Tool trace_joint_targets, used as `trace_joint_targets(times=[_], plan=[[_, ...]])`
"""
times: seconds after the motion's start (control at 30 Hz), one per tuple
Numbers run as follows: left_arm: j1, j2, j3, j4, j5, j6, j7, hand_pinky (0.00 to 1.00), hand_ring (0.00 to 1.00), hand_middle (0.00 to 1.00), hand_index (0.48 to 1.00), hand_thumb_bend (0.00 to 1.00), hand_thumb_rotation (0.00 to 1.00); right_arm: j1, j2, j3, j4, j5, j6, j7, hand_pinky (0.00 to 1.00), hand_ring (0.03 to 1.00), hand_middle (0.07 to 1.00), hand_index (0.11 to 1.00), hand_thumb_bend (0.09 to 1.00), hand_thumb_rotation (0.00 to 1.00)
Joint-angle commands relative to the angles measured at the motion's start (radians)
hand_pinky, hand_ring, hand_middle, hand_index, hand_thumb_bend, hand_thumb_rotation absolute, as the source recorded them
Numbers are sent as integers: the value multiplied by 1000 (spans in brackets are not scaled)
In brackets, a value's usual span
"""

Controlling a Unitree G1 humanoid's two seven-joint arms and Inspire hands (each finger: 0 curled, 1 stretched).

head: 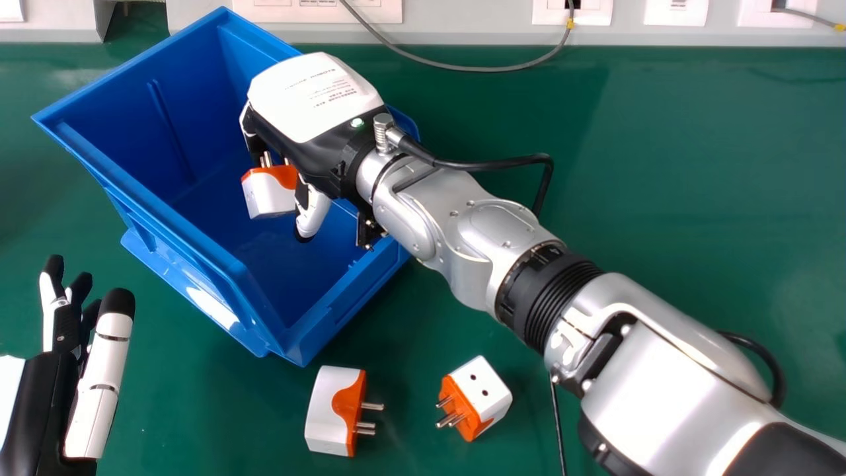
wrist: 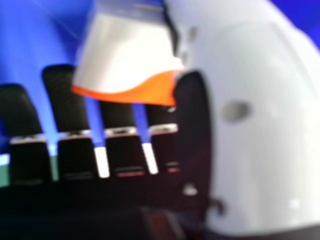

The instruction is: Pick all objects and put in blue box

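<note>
- The right robot hand (head: 310,99), black and white, is over the inside of the box and grasps one plug adapter between its thumb (wrist: 255,115) and its fingers (wrist: 62,100); how firm that hold is cannot be told.
- The step in hand looks like the release. The robot does best to bring the adapter a little lower, then part thumb and fingers evenly so that it drops straight and neither pad drags it sideways.
- The metal prongs point up towards the hand and could catch on a finger, so a full opening before any lift seems wise.
- The wrist passes over the box's near-right wall; the hand should rise clear of that wall before it swings back, or it may nudge the box.
- The held adapter (head: 266,199) is a blocky white plastic piece with a wavy orange band at the prong end, its body hanging below the prongs, inside the open blue plastic box (head: 152,199).
- Two more of the same white and orange kind lie outside the box on the green table (head: 661,165). The left adapter (head: 327,410) lies on its side, prongs towards the right; the right adapter (head: 488,391) shows round socket holes on its white face, prongs towards its neighbour.
- Both look smooth and rigid, so a pinch across the white body, away from the prongs, should suit each.
- The left hand (head: 99,383) is idle at the head view's left edge.
</note>
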Motion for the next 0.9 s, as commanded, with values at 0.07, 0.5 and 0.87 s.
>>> trace_joint_targets(times=[0.07, 0.5, 0.87], plan=[[-1, -4, -3, -39, 6, 11, 9, 899, 960, 996, 1000, 456, 1000, -4, 88, 20, -27, -5, -6, -35, 348, 424, 504, 488, 500, 0], [-7, -3, -22, -70, 27, 40, 13, 894, 955, 986, 1000, 446, 1000, 38, 84, 58, -71, -1, -74, -48, 347, 421, 505, 493, 499, 0], [-15, -6, -27, -66, 25, 33, 13, 895, 955, 983, 1000, 446, 1000, 44, 68, 75, -75, 0, -135, -58, 342, 420, 509, 497, 499, 0]])
